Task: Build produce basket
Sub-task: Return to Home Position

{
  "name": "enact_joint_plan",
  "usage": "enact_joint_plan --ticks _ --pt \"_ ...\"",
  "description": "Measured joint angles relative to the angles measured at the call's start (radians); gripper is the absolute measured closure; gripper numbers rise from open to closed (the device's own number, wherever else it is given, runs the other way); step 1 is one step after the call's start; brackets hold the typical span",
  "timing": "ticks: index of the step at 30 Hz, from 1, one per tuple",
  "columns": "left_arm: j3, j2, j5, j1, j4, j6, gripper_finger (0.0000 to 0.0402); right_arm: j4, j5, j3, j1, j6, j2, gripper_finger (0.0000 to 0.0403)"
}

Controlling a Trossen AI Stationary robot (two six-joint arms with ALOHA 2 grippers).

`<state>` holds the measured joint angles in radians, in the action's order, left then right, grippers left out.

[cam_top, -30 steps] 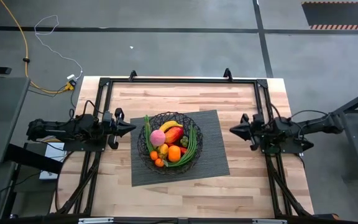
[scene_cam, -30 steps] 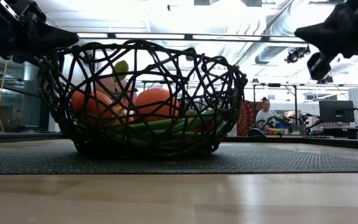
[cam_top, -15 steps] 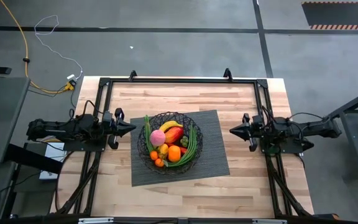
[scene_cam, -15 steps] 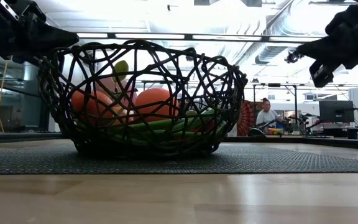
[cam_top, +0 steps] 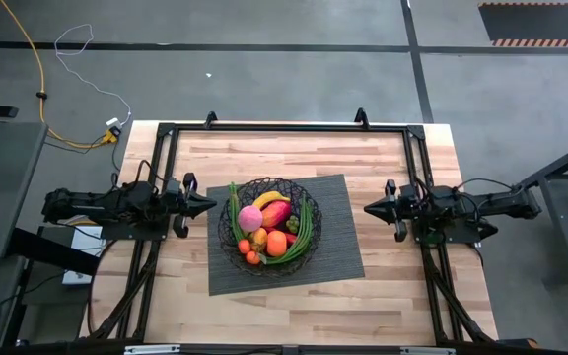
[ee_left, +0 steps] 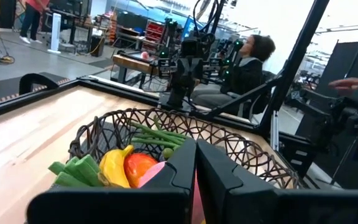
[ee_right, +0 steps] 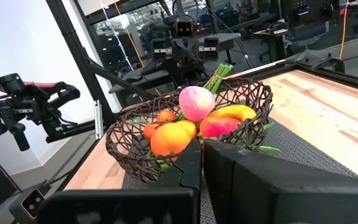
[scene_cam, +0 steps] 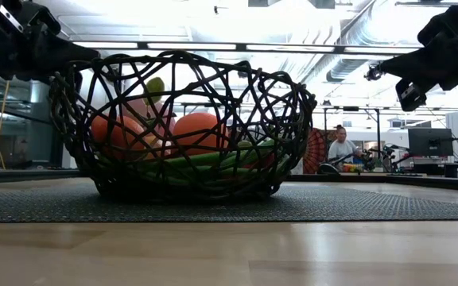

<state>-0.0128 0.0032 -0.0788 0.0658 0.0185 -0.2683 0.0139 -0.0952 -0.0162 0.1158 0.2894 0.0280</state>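
Your basket [cam_top: 270, 226] sat mid-table on the mat [cam_top: 338, 247], with the produce [cam_top: 269, 229] piled inside. Left gripper [cam_top: 212, 203] and right gripper [cam_top: 367, 208] flanked it, both raised off the table and clear of the basket, fingers pressed together, empty.

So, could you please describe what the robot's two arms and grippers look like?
The left arm and right arm are dark, near black, built of slim jointed segments with thin black cables looping along them. The left gripper and right gripper each taper to a point seen from above. Up close, the fingers are matte black, flat and angular, with stepped edges.
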Motion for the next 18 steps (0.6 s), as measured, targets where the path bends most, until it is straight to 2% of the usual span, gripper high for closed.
enact_joint_plan --ticks 9,18 --pt "0.0 0.0 0.0 0.0 0.0 0.001 0.0398 0.027 -0.001 0.006 -0.006 -0.002 -0.028 0.0403" --pt "0.0 0.0 0.001 0.0 0.001 0.001 0.0398 0.018 -0.002 0.006 -0.099 0.0 -0.028 0.0402"
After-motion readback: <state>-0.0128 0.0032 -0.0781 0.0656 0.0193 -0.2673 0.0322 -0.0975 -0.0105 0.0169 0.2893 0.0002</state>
